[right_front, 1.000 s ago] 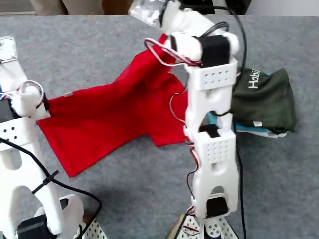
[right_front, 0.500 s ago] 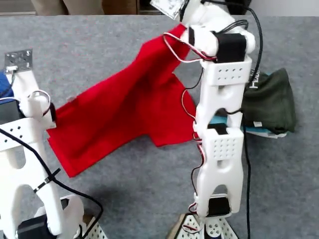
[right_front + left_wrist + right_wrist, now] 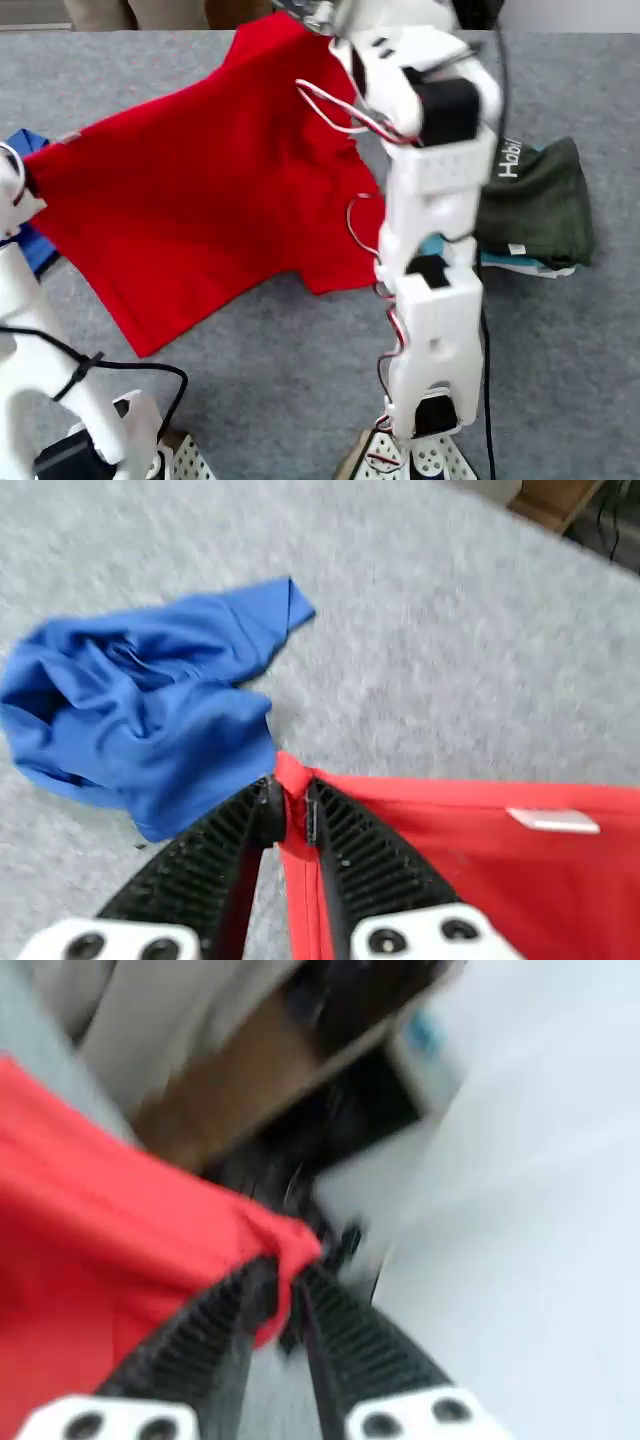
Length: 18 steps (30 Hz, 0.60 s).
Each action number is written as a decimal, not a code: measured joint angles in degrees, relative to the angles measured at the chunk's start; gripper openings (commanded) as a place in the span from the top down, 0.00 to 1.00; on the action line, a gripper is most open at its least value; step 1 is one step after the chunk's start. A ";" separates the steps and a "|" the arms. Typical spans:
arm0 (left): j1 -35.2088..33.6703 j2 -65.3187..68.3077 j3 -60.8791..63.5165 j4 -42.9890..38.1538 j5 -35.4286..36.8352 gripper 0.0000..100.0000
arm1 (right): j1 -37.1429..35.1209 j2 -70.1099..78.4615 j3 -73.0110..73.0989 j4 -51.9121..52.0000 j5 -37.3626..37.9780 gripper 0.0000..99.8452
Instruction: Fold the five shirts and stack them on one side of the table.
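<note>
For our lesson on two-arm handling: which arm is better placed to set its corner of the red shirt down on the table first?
Probably left: the left gripper pinches the red shirt well above the table but lower than the right one, beside the blue shirt. The right gripper holds its corner high at the far edge.

Plain red shirt, plain blue shirt, dark green shirt with white lettering, perhaps teal cloth beneath; the bench is grey.

red shirt: unfolded, stretched wide, two upper corners lifted, lower edge lying flat. blue shirt: crumpled heap just beside red shirt's left corner. dark green shirt: folded, far right, on top of folded teal shirt.
</note>
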 measured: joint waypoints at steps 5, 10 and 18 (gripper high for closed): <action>-0.09 -0.09 -11.34 10.81 0.00 0.98 | 0.00 -10.73 0.00 3.69 -4.22 1.00; -1.76 -0.62 -21.98 18.02 0.00 0.98 | 0.00 -21.54 -0.09 6.51 -8.53 1.00; -7.82 -12.22 -23.21 18.37 -3.52 0.98 | -0.26 -35.34 -0.09 6.68 -9.93 1.00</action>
